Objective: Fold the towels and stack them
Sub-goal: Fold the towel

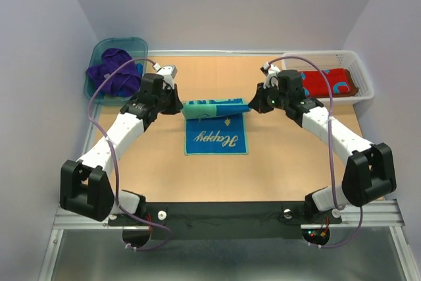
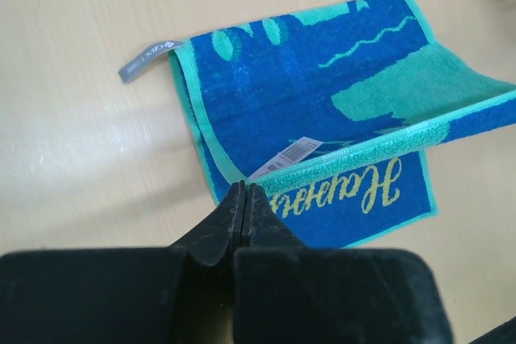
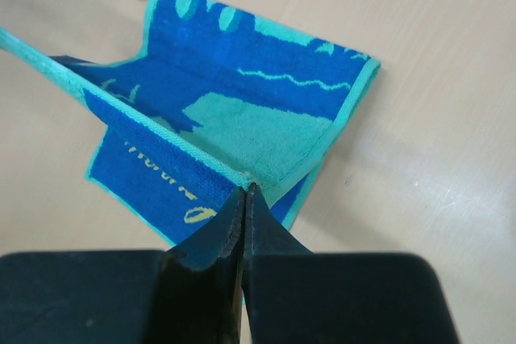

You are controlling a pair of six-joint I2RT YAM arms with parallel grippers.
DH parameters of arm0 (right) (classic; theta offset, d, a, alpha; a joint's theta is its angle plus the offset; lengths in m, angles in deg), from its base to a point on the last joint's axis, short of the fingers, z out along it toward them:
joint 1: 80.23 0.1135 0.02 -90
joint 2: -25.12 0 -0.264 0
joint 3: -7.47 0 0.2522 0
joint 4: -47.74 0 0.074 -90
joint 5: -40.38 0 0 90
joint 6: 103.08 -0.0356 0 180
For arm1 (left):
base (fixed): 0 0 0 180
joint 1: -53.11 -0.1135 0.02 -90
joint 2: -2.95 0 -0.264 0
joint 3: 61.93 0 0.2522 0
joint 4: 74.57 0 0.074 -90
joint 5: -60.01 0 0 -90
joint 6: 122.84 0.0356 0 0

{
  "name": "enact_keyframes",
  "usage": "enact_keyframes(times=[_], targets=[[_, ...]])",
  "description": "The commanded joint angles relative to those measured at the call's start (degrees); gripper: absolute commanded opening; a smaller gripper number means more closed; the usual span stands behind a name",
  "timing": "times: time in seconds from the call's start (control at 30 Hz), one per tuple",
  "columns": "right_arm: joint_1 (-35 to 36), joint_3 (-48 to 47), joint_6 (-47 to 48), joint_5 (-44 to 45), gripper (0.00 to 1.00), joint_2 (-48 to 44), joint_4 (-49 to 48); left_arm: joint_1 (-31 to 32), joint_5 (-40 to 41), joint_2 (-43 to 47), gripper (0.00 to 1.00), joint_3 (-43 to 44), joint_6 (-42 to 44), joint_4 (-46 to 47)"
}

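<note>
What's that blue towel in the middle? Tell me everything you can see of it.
The blue terry-cloth towel has a teal border, teal shapes, yellow Happy script, a grey loop tag and a white label. It lies on the tan table, its far edge lifted and doubled over, corners pinched by the left fingers and the right fingers.

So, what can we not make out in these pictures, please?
- Top view, blue towel: far part hidden under its lifted fold.
- Top view, red towel: left end behind the right arm; layers unclear.
- Top view, purple towel: bunched in the tub; one or several, cannot tell.
- Right wrist view, yellow word: partly covered by the fold.
</note>
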Motion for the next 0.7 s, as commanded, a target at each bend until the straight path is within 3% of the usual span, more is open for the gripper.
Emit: enact_keyframes(times=[0.0, 0.2, 0.4, 0.5, 0.67], targets=[[-0.3, 4.9, -0.8, 2.1, 0.01, -2.4, 2.1, -0.2, 3.5, 3.6, 0.00, -3.3, -0.5, -1.7], [0.1, 11.2, -0.6, 1.1, 0.01, 0.7, 1.8, 0.2, 4.7, 0.6, 0.00, -11.4, -1.8, 4.1], [0.4, 12.4, -0.6, 2.3, 0.01, 3.0, 0.7, 0.4, 5.7, -2.4, 0.00, -11.7, -1.2, 5.2], [0.4, 9.7, 0.1, 3.5, 0.00, 2.8, 0.9, 0.4, 6.7, -2.5, 0.00, -9.2, -0.4, 3.7], [0.4, -0.2, 2.1, 12.8, 0.00, 4.1, 0.7, 0.3, 13.5, -5.6, 0.00, 2.7, 1.4, 1.1]])
